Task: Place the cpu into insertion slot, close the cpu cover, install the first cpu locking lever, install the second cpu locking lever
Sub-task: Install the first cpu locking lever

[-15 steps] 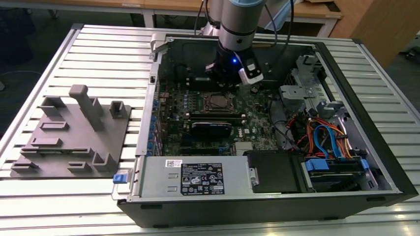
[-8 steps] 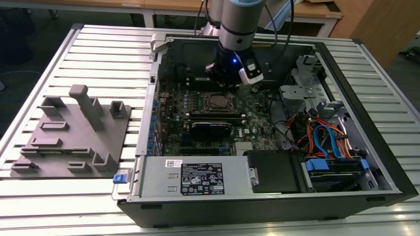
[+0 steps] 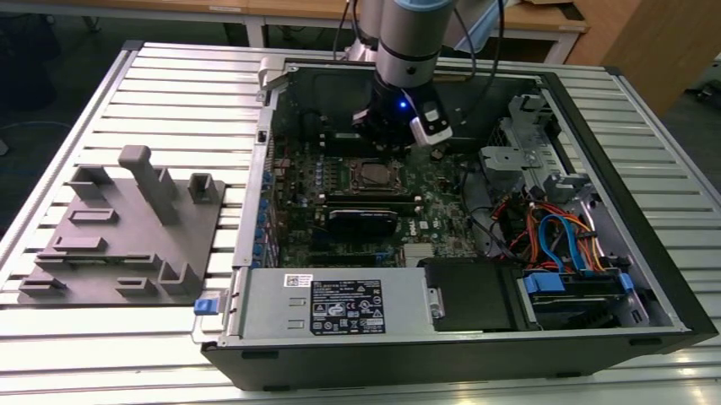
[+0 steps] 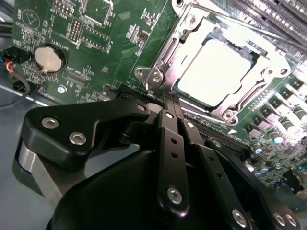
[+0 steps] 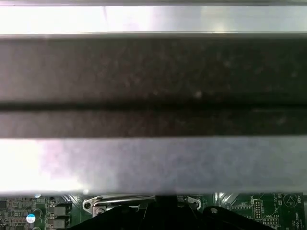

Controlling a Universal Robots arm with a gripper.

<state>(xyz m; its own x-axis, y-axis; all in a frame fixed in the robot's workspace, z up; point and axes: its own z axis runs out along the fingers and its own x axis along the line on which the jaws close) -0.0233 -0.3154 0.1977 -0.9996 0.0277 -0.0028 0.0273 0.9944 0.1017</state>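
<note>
**Silver cover down over the chip, pincer at the socket's corner**

Seated in the insertion slot (image 3: 370, 175), a small square dark socket with a silver rim, the cpu (image 4: 216, 69) lies just ahead of the pincer (image 4: 169, 101). It is a flat square chip with a bright silver-grey top. The cpu cover (image 4: 175, 50), a thin silver plate with a large square window, lies flat around the chip. Placing and covering look done, so I judge the lever work to be the step in hand. Whether either lever is latched I cannot tell.

The pincer's two black fingers (image 4: 169, 139) are drawn together with no gap visible, and nothing can be seen held between them. Their tips sit just beside a silver metal tab (image 4: 154, 76) at the socket's nearest corner. This step seems to call for a steady push along the socket's edge, keeping off the chip's top.

A round silver coin battery (image 4: 48, 57) sits on the green circuit board (image 4: 120, 28), off to one side of the pincer. The black computer case (image 3: 664, 278) surrounds the pincer, and its wall likely limits the arm's room. Blue and orange cables (image 3: 558, 236) and the grey labelled power supply box (image 3: 338, 305) lie well apart from the pincer. A grey moulded tray (image 3: 118, 236) lies farther off, outside the case.
</note>
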